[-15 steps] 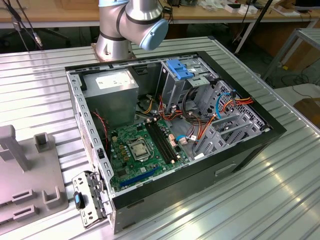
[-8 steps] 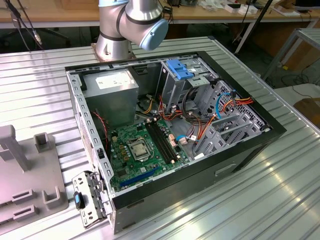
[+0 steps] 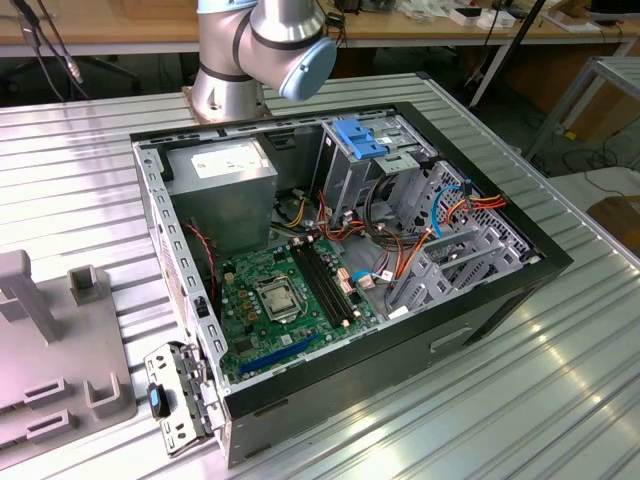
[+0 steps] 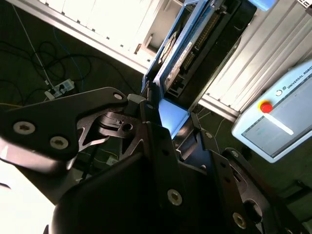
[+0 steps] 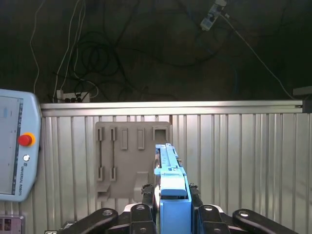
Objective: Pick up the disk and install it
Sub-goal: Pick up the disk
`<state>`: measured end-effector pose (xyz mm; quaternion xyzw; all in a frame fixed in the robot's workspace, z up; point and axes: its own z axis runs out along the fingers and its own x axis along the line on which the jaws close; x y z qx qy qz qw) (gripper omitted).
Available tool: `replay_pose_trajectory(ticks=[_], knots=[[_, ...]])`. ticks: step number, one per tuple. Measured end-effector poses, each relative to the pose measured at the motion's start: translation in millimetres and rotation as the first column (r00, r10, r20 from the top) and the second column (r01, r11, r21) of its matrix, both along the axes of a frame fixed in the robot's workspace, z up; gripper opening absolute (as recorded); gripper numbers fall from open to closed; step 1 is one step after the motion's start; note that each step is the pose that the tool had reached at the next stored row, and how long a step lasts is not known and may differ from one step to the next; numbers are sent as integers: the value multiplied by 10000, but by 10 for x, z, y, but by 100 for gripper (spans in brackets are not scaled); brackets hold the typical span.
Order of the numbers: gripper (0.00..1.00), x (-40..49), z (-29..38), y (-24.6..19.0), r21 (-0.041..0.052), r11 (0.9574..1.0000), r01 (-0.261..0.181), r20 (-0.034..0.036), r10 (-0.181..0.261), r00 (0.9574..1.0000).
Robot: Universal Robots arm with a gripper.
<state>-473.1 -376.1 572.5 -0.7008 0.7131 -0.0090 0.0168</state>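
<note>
**Robotics lab workbench**

A silver-grey robot arm base (image 3: 250, 50) stands on a ribbed aluminium table (image 3: 560, 380) beside an opened black desktop computer case (image 3: 480, 310). Long wooden workbenches (image 3: 120, 28) run behind. A grey control pendant with a red button (image 5: 14, 146) sits at the table's edge, and a white power strip (image 5: 70, 96) and loose dark cables (image 5: 97, 53) lie on the floor.

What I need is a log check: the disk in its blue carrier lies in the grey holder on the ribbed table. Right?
No. The disk in its blue carrier is held by the gripper, apart from the grey holder on the ribbed table; the first wrist view shows it.
</note>
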Motion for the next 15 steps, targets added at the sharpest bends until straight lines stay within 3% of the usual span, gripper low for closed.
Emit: replay_pose_trajectory(ticks=[4,12,15], knots=[[37,0,97,0,3,10000,0,0,0,10000],[37,0,353,0,3,10000,-1,0,1,10000],[37,1,376,0,2,10000,-1,-1,1,10000]])
